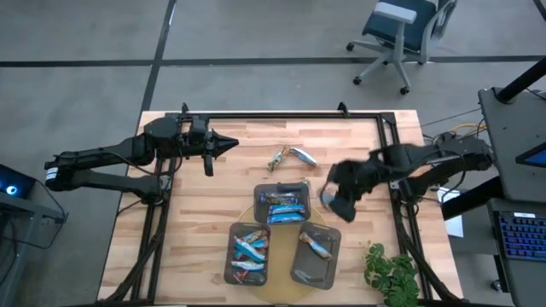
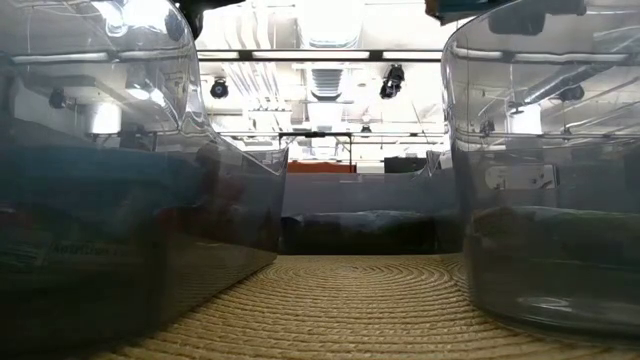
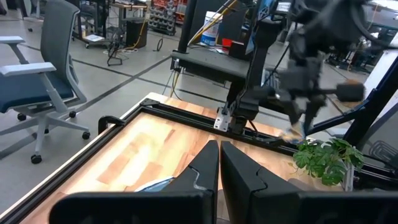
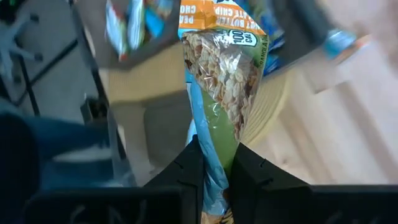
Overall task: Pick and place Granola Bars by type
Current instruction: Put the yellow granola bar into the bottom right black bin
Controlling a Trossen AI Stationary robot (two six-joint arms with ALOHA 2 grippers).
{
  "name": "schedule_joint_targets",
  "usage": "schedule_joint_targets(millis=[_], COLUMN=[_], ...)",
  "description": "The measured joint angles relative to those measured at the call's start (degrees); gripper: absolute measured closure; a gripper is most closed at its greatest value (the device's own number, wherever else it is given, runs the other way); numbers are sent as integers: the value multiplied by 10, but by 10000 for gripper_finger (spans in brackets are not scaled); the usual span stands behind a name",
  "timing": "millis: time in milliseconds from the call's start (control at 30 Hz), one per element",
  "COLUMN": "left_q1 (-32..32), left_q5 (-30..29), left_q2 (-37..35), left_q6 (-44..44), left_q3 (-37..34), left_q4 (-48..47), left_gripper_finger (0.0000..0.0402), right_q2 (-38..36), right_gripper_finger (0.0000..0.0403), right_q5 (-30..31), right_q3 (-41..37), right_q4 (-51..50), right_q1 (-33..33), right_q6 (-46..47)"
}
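With your right gripper [image 4: 214, 163] pinching the shiny blue-green wrapped granola bar [image 4: 221, 74], lower it squarely into the matching dark grey plastic tray [image 1: 316, 256] beneath.

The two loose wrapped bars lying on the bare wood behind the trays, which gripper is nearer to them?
Right. The right gripper, shut on a granola bar, hangs just right of the two loose wrapped bars; the shut left gripper waits farther off, to their left.
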Motion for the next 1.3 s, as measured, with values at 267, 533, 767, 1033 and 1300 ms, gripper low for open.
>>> schedule_joint_targets(millis=[267, 533, 767, 1033, 1300], left_q1=[0, 0, 0, 0, 0], left_q5=[1, 2, 2, 3, 2], left_q2=[0, 0, 0, 0, 0], left_q6=[0, 0, 0, 0, 0], left_q3=[0, 0, 0, 0, 0], left_q4=[0, 0, 0, -1, -6], left_gripper_finger=[402, 402, 402, 402, 402], right_q2=[72, 159, 221, 239, 238], right_gripper_finger=[365, 365, 365, 365, 365], right_q5=[-1, -2, -6, -16, -21], right_q3=[0, 0, 0, 0, -1], right_q4=[55, 87, 93, 117, 116], right_q1=[93, 123, 127, 135, 135], right_q6=[31, 49, 27, 23, 21])
